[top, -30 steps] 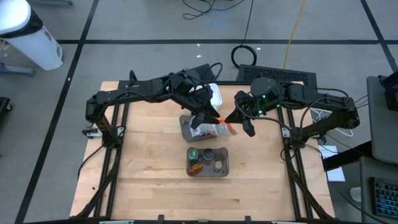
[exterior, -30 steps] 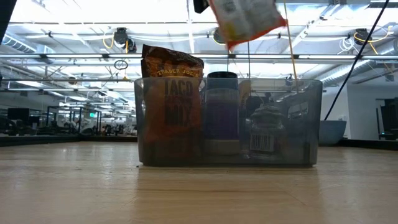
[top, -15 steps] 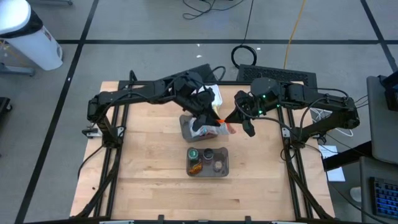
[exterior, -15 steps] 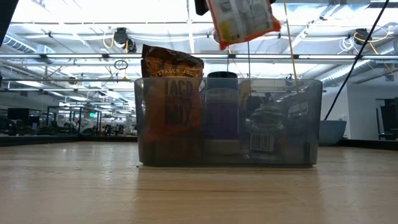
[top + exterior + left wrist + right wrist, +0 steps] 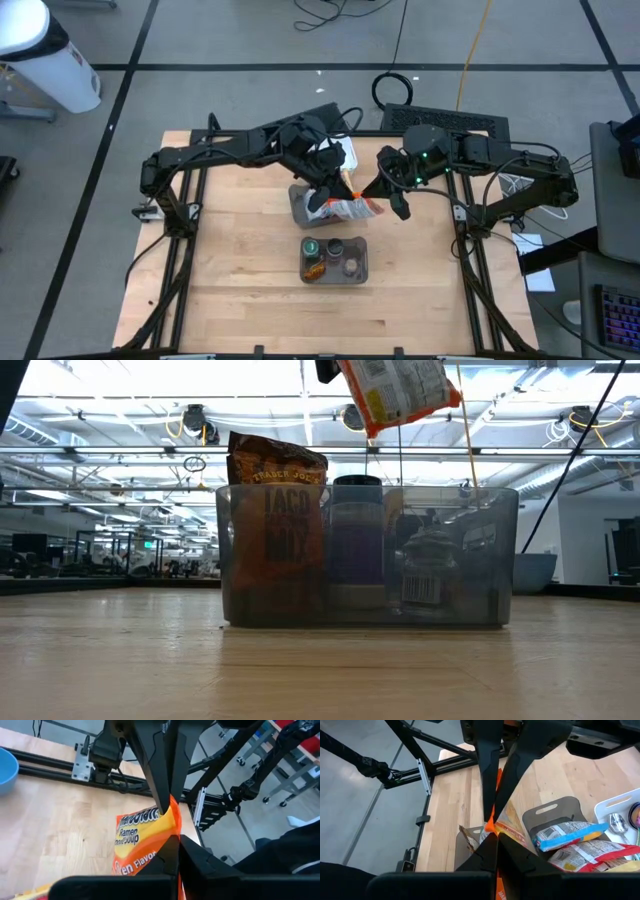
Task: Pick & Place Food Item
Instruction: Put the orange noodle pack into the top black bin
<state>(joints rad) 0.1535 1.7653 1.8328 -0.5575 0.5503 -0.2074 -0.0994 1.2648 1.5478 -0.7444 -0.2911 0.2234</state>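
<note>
Presently both claws are clamped on one ramen packet (image 5: 347, 208), which hangs in the air above the counter (image 5: 240, 270), over the near edge of a grey bin (image 5: 300, 207) of snack bags and just behind the clear container (image 5: 335, 259) of jars. The left claw (image 5: 330, 190) has its fingers pinched tight on the packet's orange seam; its wrist view shows the printed face of the packet (image 5: 145, 845) hanging beyond the closed fingertips. The right claw (image 5: 372, 190) is likewise closed on the orange edge from the opposite side. In the low view the packet (image 5: 398, 392) hangs tilted, clear above the container (image 5: 368, 555), touching nothing below.

Judgement: the step in hand appears to be a handover or a two-claw carry toward a drop point. For sound execution, only one claw should bear the load before any travel; if both move, the thin seam may tear or slip. Release should be made by one side cleanly, the other confirmed firm first. The packet is light and floppy; it will swing, so travel ought to be slow and level, keeping its lower corner above the container's rim and the taco mix bag (image 5: 276, 510).
</note>
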